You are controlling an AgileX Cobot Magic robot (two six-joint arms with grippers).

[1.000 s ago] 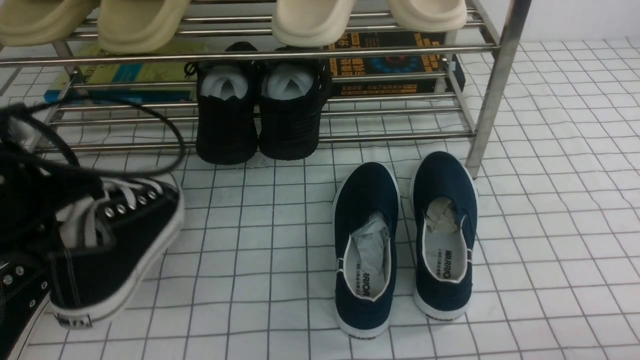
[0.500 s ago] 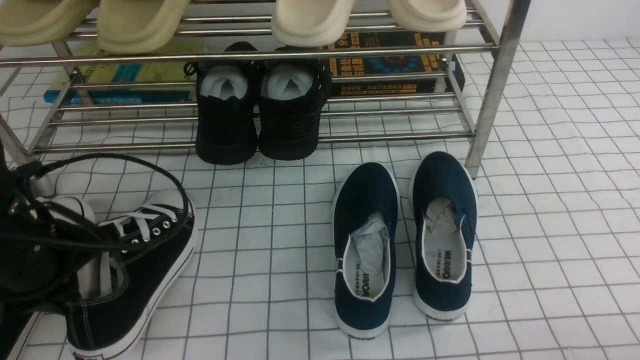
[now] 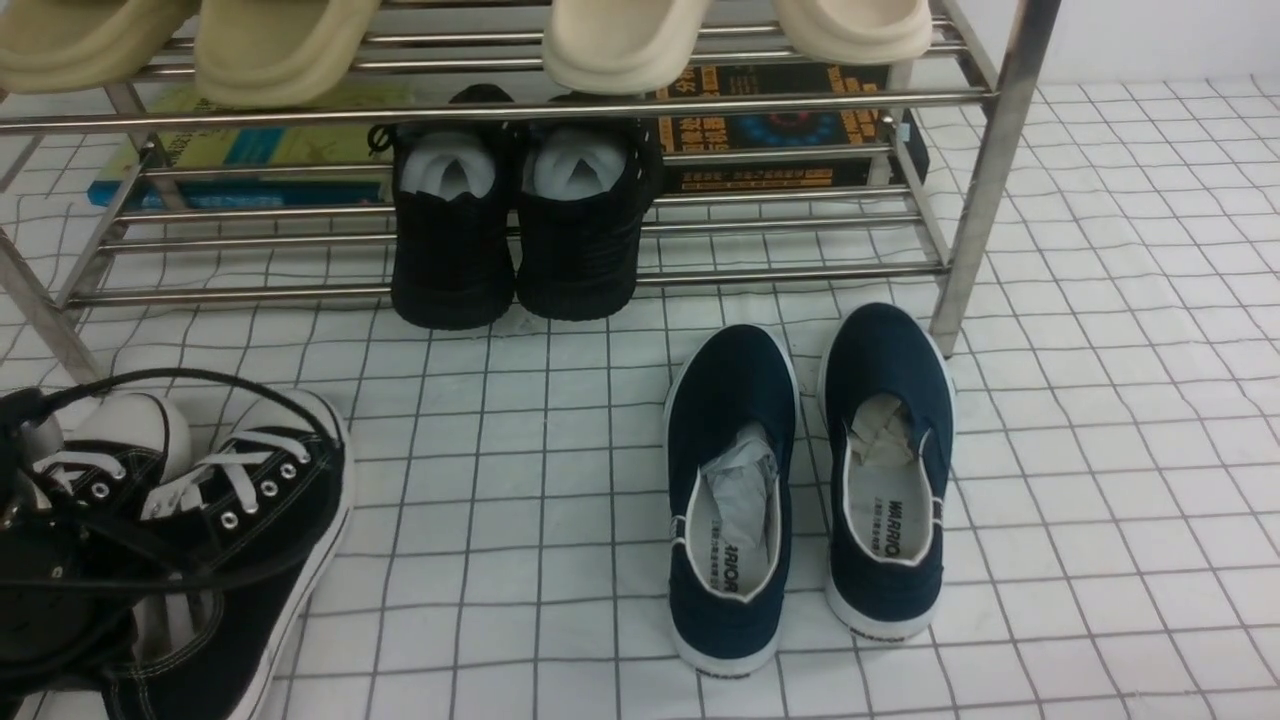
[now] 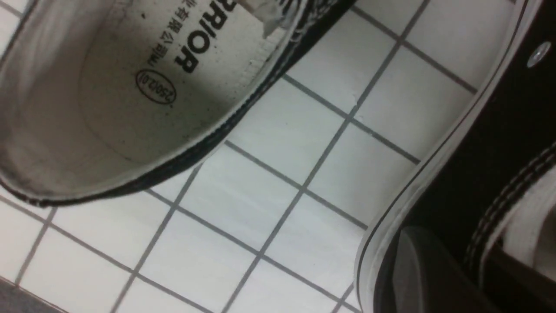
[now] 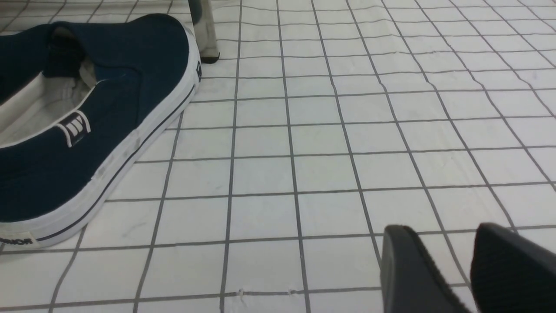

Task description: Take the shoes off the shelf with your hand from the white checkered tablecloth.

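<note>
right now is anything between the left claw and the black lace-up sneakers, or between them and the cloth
Nothing visible. The left claw is right at the black sneakers, one finger alongside one of them; only its own cable loops over them. They sit on the checkered tablecloth, off the shelf.

heels of sneakers (image 3: pixel 270 500) hidden behind left gripper (image 3: pixel 45 600), slippers (image 3: pixel 280 45) cropped at top edge

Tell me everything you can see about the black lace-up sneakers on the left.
The black lace-up sneakers are a canvas-looking pair with white laces, silver eyelets, white stitching, white rubber soles and toe caps. They sit side by side on the checkered tablecloth, off the shelf, toes toward it. The left gripper and its cables overlap their heels; grip unclear.
</note>
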